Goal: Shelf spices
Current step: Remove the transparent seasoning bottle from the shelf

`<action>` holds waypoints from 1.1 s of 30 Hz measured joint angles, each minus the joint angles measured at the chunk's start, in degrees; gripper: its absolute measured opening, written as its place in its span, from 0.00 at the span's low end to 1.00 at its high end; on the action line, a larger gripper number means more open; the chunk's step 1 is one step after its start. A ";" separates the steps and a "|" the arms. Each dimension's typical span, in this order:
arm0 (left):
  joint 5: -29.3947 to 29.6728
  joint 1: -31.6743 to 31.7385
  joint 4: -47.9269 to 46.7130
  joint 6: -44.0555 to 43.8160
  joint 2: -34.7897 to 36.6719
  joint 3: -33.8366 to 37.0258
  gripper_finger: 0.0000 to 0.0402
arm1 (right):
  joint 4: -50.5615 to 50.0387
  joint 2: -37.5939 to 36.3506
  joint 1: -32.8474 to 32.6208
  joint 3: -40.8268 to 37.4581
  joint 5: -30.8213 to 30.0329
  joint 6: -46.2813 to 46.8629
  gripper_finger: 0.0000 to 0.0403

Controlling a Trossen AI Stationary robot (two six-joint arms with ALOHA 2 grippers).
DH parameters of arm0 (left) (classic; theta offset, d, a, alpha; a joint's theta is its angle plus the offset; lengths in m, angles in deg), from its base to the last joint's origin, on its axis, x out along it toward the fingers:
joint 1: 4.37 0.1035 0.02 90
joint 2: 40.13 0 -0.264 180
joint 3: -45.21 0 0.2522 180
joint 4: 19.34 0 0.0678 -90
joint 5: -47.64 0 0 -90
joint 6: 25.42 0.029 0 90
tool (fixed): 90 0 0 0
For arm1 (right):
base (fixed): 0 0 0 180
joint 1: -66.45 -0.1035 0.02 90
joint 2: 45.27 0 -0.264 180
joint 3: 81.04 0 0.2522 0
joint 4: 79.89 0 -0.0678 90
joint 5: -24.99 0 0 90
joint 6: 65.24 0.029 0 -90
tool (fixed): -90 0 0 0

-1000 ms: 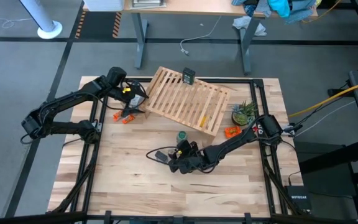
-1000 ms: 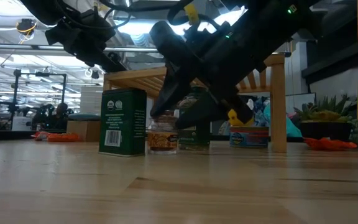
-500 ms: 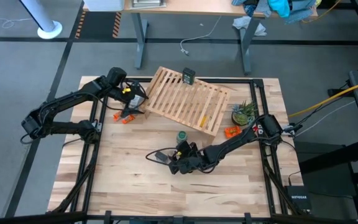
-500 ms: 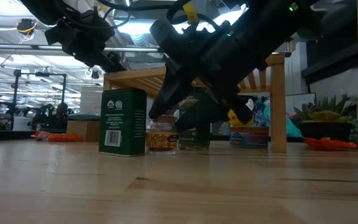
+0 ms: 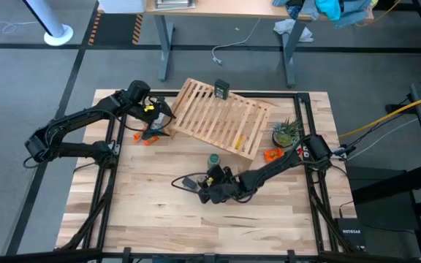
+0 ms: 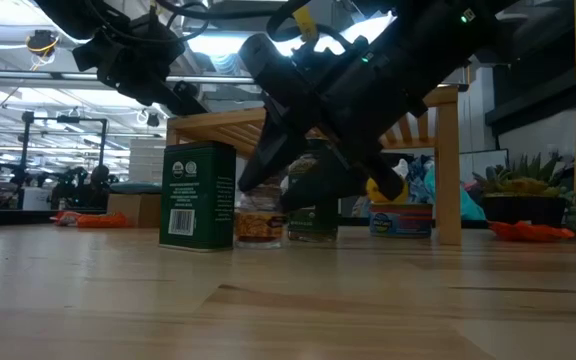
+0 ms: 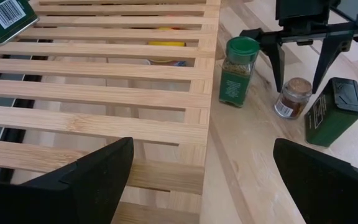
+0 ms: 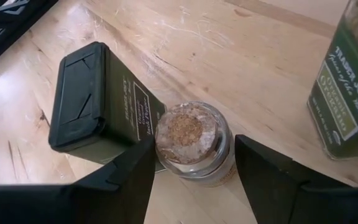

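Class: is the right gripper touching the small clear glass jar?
Cannot tell: in the right wrist view the right gripper straddles the small clear glass jar, edges meeting without plain contact or gap.

"TRADER JOE'S" on green round jar [image 8: 347,99] label; barcode on dark tin [image 7: 5,15]

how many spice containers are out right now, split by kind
dark green square tins: 2, one on the shelf at its far edge, one standing on the table
green-lidded round jar: 1
small clear glass jar: 1, between the right gripper fingers
total: 4
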 joint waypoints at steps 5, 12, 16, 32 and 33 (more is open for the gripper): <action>0.00 0.00 -0.06 -0.14 0.00 0.00 0.94 | 0.45 0.00 0.63 0.00 2.10 -0.01 0.54; 0.00 0.00 -0.06 -0.20 0.00 0.00 0.94 | 0.79 0.00 1.66 0.06 4.42 -1.13 0.54; 0.02 0.00 -0.08 -0.20 0.00 0.00 0.94 | 0.81 0.00 2.03 0.07 4.85 -1.85 0.54; 1.49 -0.02 0.38 -12.10 0.04 0.00 0.94 | 1.86 0.15 2.02 -0.02 -1.33 -2.50 0.54; 1.51 -0.02 0.38 -12.20 0.04 0.00 0.94 | 1.78 0.15 2.02 -0.02 -1.44 -2.50 0.54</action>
